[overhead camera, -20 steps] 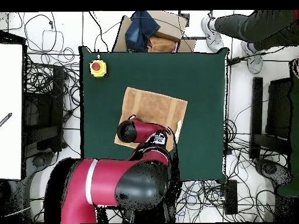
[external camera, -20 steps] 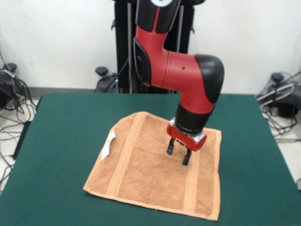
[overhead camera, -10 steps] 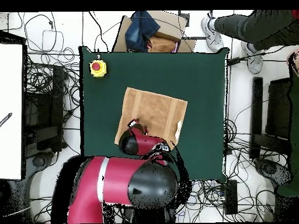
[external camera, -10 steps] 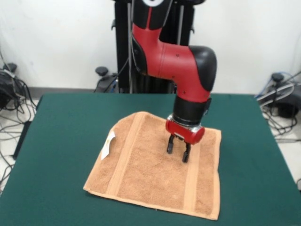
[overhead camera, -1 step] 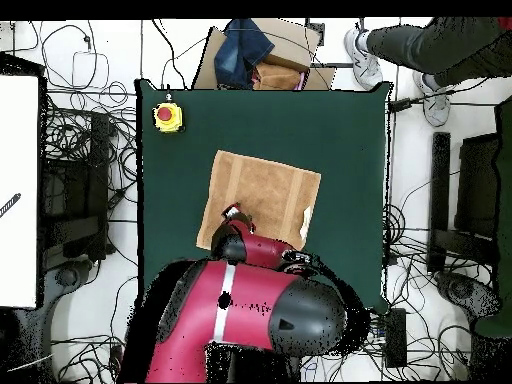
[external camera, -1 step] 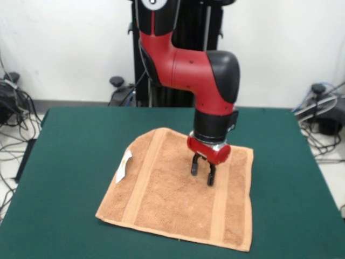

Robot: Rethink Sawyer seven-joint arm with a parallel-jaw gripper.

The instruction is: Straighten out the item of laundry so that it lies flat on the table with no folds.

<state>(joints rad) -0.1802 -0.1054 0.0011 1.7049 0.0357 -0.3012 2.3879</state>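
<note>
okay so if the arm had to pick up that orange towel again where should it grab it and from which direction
Probably a corner of the towel, come at from straight above. It lies nearly flat on the green table, so no edge stands up; a corner, such as the near one beside the right woven band, lets the end effector pinch one layer with bare table around it. The middle offers only flat cloth.

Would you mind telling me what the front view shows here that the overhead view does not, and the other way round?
Only the front view shows the gripper plainly, its fingers parted over the towel, and the white tag as a distinct flap. Only the overhead view shows the yellow box with a red button on a table corner, a cardboard box beyond the table edge, and a person's legs beside it. Both show the orange-tan towel spread flat on the green table with the red arm above it.
</note>
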